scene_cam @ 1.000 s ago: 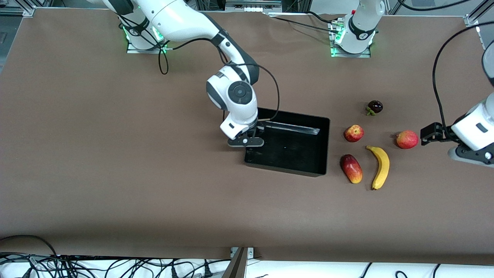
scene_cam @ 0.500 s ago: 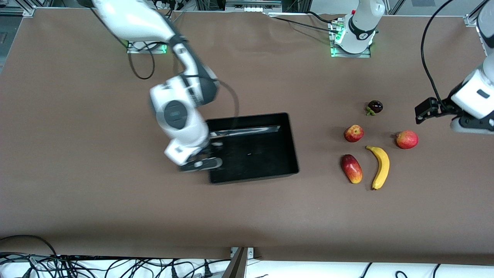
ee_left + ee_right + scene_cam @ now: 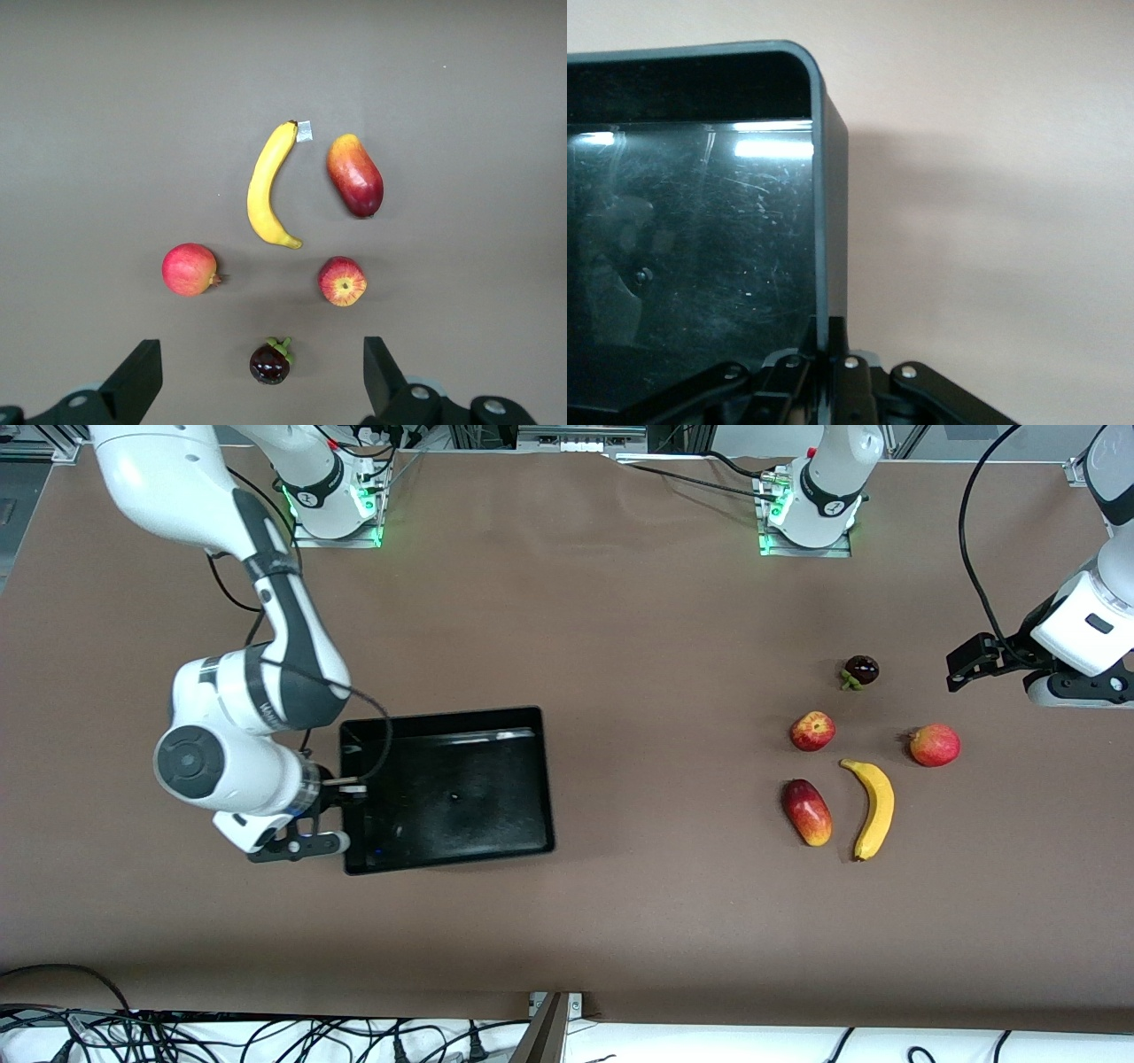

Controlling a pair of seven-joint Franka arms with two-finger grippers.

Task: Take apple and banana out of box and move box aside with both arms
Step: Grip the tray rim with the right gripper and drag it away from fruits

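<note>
My right gripper [image 3: 341, 790] pinches the end wall of the shallow glossy black plastic tray [image 3: 540, 779]. My left gripper [image 3: 961, 662] hovers spread above the table beside the small round red apple [image 3: 812, 731] and long curved yellow banana [image 3: 875, 808], touching neither.

Tray [image 3: 447, 797] toward right arm's end of table [image 3: 620, 921]. Fruit cluster toward left arm's end: banana [image 3: 873, 808] nearest camera, beside mango [image 3: 806, 812]; apple [image 3: 812, 731] farther.

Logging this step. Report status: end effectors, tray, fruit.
Right end effector shut on black tray wall. Left end effector open over the fruit cluster. Banana and apple on table, outside tray.
</note>
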